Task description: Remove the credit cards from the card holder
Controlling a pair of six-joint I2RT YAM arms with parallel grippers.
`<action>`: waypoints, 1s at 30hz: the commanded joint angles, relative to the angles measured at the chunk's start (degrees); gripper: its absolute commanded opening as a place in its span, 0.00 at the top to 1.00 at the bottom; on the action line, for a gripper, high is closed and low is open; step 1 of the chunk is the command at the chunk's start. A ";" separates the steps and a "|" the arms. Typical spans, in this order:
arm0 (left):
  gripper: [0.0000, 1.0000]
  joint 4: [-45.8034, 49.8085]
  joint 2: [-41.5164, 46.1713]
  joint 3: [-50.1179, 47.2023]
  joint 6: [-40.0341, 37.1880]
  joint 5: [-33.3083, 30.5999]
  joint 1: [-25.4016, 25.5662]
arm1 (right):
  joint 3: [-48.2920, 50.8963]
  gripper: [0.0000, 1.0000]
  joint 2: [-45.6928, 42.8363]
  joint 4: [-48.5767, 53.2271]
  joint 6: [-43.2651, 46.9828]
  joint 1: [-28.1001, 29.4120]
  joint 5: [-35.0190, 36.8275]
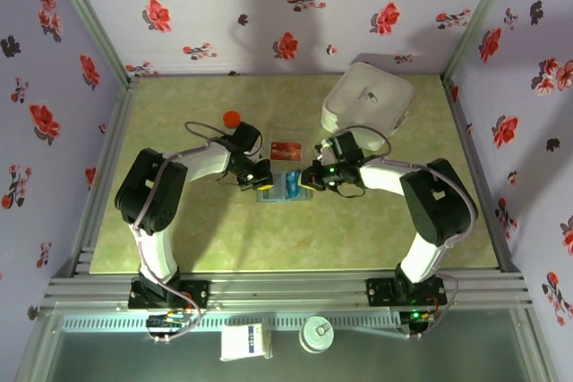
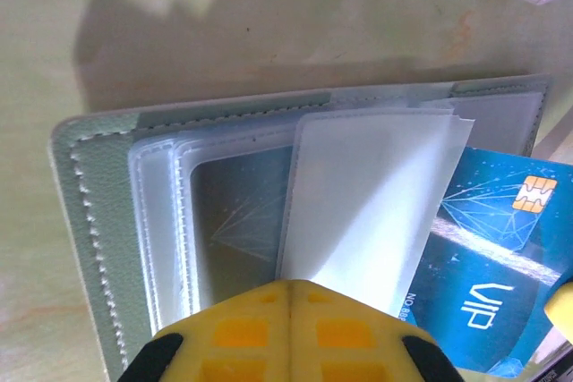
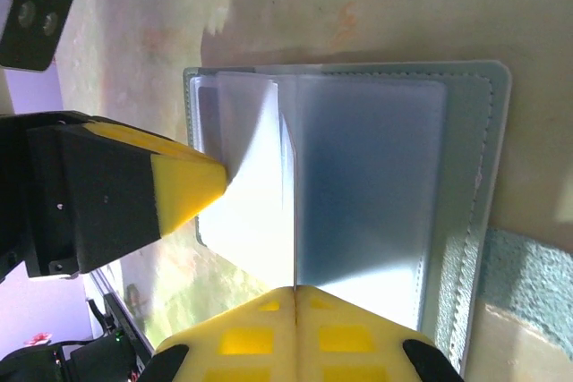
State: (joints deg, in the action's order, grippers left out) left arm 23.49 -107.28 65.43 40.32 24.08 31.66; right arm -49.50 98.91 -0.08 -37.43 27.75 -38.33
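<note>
Jaws pinched tight on both: left gripper (image 2: pixel 291 291) nips a clear sleeve (image 2: pixel 367 203) of the card holder (image 2: pixel 94 221), right gripper (image 3: pixel 294 292) the edge of the blue VIP card (image 2: pixel 501 266) that pokes out.

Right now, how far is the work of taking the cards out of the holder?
Done: one red card lies apart from the card holder. In hand: the left gripper is shut on a clear sleeve, and a blue card sticks partly out; the right gripper is shut on the edge of that card. Left: free the blue card; other sleeves may hold more.
</note>
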 commanded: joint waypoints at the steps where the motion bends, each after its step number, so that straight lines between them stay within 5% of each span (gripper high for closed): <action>1: 1.00 2.91 3.62 1.32 0.50 -0.43 0.07 | -1.66 1.00 -1.40 5.23 1.40 -0.24 1.89; 12: 0.98 2.65 7.14 0.55 0.48 -1.62 -0.45 | -3.39 1.00 -6.09 12.33 2.28 0.24 5.68; 30: 0.94 -2.11 10.16 -7.71 0.72 -2.37 -2.31 | -18.75 1.00 0.78 30.57 6.27 8.09 18.21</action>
State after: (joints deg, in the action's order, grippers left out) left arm 22.70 -98.74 58.94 40.36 22.46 29.85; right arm -65.69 98.30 25.50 -32.84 35.07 -23.88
